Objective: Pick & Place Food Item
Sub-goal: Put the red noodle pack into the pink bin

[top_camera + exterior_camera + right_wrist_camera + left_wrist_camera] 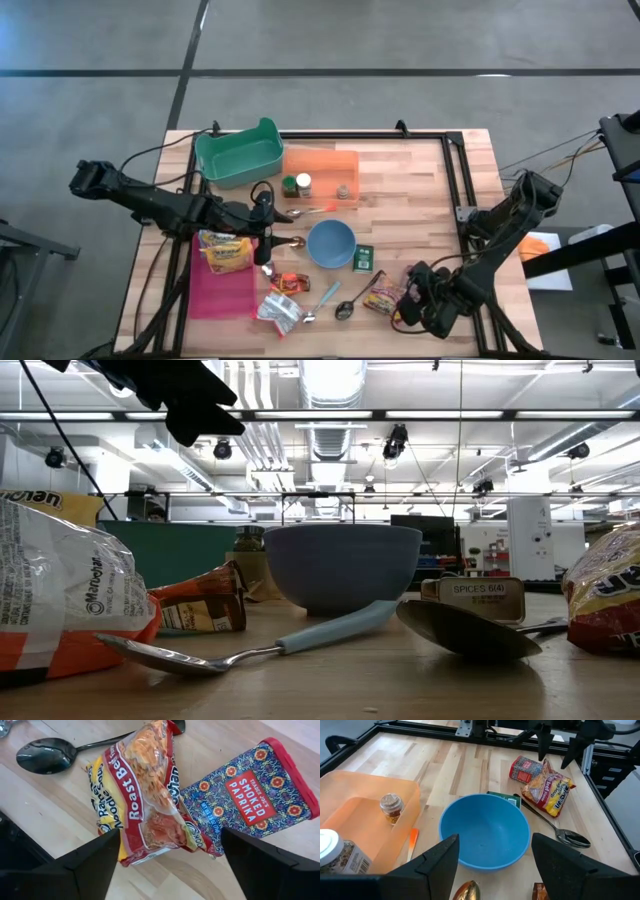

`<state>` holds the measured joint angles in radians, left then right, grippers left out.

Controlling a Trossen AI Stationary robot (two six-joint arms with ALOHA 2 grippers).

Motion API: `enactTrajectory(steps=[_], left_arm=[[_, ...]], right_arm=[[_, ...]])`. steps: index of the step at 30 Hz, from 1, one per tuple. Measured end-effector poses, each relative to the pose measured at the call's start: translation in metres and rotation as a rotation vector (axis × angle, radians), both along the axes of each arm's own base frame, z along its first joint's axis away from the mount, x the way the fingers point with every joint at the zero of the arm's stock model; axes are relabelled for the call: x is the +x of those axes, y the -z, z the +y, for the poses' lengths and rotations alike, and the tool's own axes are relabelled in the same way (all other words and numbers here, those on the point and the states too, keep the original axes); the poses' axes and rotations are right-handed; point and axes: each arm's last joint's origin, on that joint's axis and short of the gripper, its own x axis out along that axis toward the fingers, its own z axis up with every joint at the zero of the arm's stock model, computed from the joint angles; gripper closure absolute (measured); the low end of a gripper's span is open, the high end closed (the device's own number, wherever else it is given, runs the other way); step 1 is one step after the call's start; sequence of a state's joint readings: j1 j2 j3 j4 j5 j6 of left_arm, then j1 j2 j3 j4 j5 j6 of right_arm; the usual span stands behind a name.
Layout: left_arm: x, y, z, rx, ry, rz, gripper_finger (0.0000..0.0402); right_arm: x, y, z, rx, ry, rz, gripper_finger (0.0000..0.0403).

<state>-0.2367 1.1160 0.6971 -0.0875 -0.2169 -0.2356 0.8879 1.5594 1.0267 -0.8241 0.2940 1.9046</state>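
A ramen noodle packet [150, 795], red and yellow, lies on the wooden table at the near right, one end overlapping a smoked paprika tin [250, 795]. My right gripper [170, 870] hovers open just above both, its fingers standing on either side of the packet's end without touching it. The high view shows this gripper [412, 292] beside the packet [381, 294]. My left gripper [495, 870] waits open at the table's middle left [268, 228], facing the blue bowl [485, 832] with nothing between its fingers.
Around the bowl [331, 243] lie a green spice box [363, 258], a black spoon [45, 755], further spoons and snack packets [226, 250]. An orange tray [320, 172] with spice jars and a green bin [238, 155] stand at the far side. A black frame [452, 170] borders the table.
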Motion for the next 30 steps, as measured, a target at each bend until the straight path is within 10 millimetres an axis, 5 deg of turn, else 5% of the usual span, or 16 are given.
enactTrajectory(steps=[14,21,30], left_arm=[[0.0,0.0,0.0,0.0,0.0,0.001,0.0148],[0.0,0.001,0.0,0.002,0.0,0.006,0.0148],[-0.001,0.001,0.0,0.004,0.0,0.017,0.0148]], right_arm=[[0.007,0.006,0.005,0.023,-0.013,-0.016,0.0262],[0.008,0.004,0.01,0.046,-0.064,-0.005,0.0303],[0.031,-0.005,0.039,-0.122,-0.528,-0.036,0.0312]])
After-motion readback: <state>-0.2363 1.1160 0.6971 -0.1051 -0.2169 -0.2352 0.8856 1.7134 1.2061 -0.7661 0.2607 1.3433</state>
